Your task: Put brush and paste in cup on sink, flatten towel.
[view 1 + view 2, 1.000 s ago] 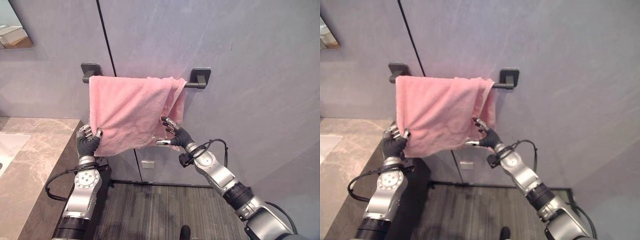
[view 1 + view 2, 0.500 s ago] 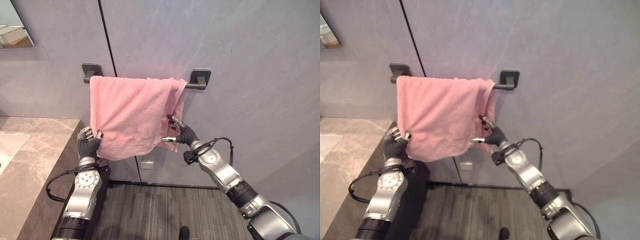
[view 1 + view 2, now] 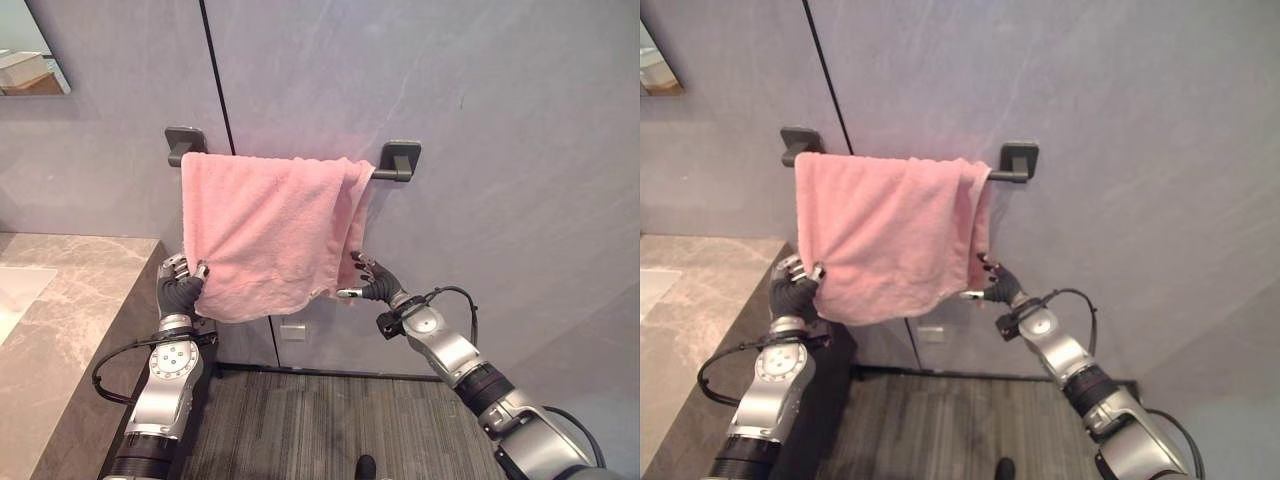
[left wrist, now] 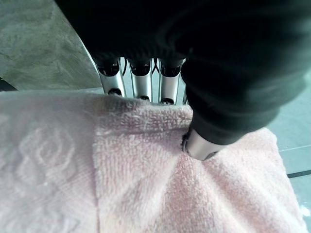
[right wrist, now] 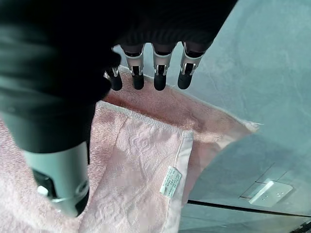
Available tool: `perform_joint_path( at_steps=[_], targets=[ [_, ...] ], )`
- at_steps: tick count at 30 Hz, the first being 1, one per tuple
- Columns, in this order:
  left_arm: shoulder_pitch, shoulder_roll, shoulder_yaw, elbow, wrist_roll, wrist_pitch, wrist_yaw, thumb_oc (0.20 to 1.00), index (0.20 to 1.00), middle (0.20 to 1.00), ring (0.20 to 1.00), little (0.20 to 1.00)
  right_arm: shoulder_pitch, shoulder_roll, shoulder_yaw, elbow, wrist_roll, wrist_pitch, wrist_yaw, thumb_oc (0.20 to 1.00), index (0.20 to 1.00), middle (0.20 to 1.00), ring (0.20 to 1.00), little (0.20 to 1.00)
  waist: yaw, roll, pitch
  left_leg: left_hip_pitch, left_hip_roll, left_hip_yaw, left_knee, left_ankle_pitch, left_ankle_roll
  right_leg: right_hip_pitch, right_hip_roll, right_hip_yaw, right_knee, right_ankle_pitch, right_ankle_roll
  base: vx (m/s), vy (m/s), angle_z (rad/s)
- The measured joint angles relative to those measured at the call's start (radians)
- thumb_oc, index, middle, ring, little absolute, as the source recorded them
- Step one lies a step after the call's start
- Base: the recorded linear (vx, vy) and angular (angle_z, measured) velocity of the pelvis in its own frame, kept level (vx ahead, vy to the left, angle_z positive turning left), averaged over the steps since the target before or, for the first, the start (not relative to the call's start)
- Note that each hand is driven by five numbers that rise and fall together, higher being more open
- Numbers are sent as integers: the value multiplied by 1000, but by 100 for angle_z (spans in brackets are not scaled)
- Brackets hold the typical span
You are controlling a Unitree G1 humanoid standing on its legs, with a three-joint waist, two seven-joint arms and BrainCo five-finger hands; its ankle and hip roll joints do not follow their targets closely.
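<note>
**Left eye view: pink towel could slide off its bar**

Left eye view showed the pink towel [image 3: 262, 232] hanging over the dark towel bar [image 3: 385, 171] on the grey wall [image 3: 500, 150]. It was not flat. Its right side was bunched up in folds near the right bracket, and its bottom edge hung crooked, lower on the left than on the right.

The left hand [image 3: 177, 285] had its fingers and thumb curled round the lower left corner of the towel, pinching the cloth. The left wrist view showed the thumb [image 4: 201, 145] pressed into the pink cloth. The right hand [image 3: 372, 288] was just beside the lower right corner, with its fingers [image 5: 159, 80] spread and relaxed. It held nothing. The right wrist view showed the folded corner and a small white tag [image 5: 170, 180] just past those fingers.

Here is what could go wrong. The towel only lay over the bar, so nothing kept it there. If the left hand pulled down hard, the whole towel could slip off and drop to the floor [image 3: 320, 420]. If the right hand grabbed just the top fold, the bunched part might stay bunched. Pulling on one side alone could also drag the towel along the bar and leave it more crooked.

The stone table [image 3: 60, 300] sat at the left, beside the left arm.
</note>
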Motion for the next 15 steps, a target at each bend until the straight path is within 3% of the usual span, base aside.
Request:
perform_joint_path(
  at_steps=[15],
  targets=[
    [14,0,-9,25,-1,-1,-7,200,200,200,200,200,-80,21,1,8,2,0,-19,1000,1000,1000,1000,1000,12,4,-8,-16,1,-10,0,1,-1,-6,0,-10,0,-1,0,0,0,0]
  ],
)
